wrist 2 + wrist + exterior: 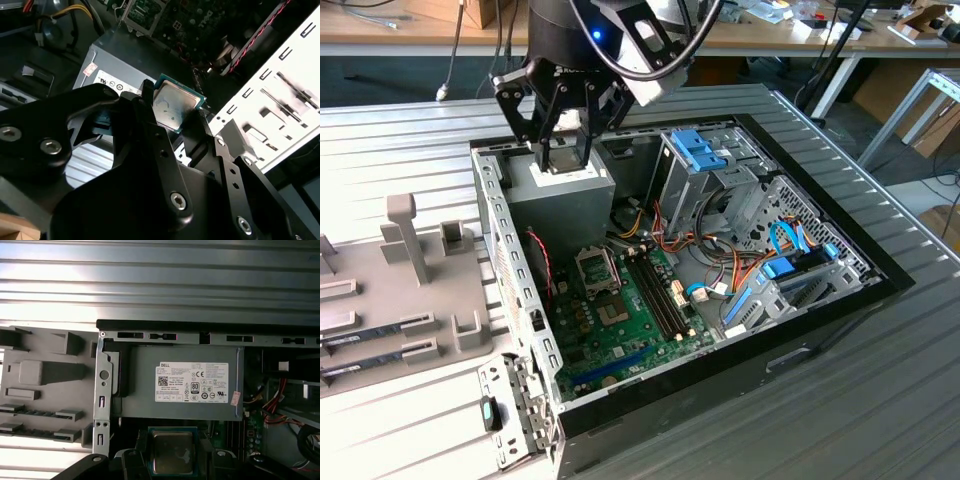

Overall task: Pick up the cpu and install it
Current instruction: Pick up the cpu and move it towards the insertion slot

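Nearest in the exterior view, a ribbed metal table (880, 400) is seen, and on it an open computer case (820, 300) is laid on its side. Inside the case, a green motherboard (630, 310) is laid flat, with its long memory slots (660, 290) and, beside them, a square metal-framed socket (597, 268). Toward the exterior view's right, a grey drive cage (760, 300) with blue parts and bundled cables is seen.

Farther back, a grey power supply box (560, 205) is set in the case's corner. Over the white-labelled face of this box the tool (565, 155) is held, well apart from the socket. In both wrist views the cpu (174, 104) (173, 452) is seen clamped by its edges between the tool's two black fingers (145, 95), with its silvery top turned toward the cameras and its green rim showing. Whether the fingertips touch the box cannot be told.

On the exterior view's left, beside the case, a grey moulded holder (400, 290) with slots and posts is laid on the table. Farthest off, wooden benches (420, 30) are seen.
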### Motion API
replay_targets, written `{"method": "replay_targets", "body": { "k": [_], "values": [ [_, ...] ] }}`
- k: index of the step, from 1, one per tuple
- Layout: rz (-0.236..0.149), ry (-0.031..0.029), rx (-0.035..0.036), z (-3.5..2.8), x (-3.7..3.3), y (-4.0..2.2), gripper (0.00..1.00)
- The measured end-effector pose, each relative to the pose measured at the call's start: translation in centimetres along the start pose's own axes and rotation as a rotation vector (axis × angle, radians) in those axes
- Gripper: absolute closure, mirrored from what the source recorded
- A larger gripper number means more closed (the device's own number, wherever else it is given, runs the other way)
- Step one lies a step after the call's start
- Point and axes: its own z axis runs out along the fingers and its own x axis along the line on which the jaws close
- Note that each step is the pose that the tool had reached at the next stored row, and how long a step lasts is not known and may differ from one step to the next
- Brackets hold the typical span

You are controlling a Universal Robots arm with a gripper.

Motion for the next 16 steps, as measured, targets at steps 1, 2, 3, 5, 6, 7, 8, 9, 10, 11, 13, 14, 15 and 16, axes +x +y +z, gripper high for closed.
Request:
{"method": "replay_targets", "body": {
  "k": [1,2,3,5,6,7,8,9,10,11,13,14,15,16],
  "values": [
    [0.000,0.0000,0.0001,0.05,-0.08,-0.03,0.53],
    [0.000,0.0000,0.0001,0.10,-0.15,-0.05,0.53],
    [0.000,0.0000,0.0004,0.23,-0.37,-0.12,0.53],
    [0.000,0.0000,0.0008,0.33,-0.51,-0.17,0.53],
    [0.000,0.0000,0.0010,0.40,-0.63,-0.20,0.53],
    [0.000,0.0001,0.0012,0.44,-0.70,-0.23,0.53],
    [0.000,0.0000,0.0014,0.49,-0.76,-0.25,0.53],
    [0.000,0.0000,0.0018,0.57,-0.89,-0.28,0.53],
    [0.000,0.0000,0.0021,0.62,-0.97,-0.30,0.53],
    [0.000,0.0001,0.0025,0.66,-1.03,-0.31,0.53],
    [0.000,0.0000,0.0030,0.76,-1.18,-0.34,0.53],
    [0.000,0.0001,0.0033,0.80,-1.25,-0.36,0.53],
    [0.000,0.0001,0.0035,0.83,-1.30,-0.37,0.53],
    [0.000,0.0001,0.0040,0.91,-1.42,-0.40,0.53]
  ]
}}
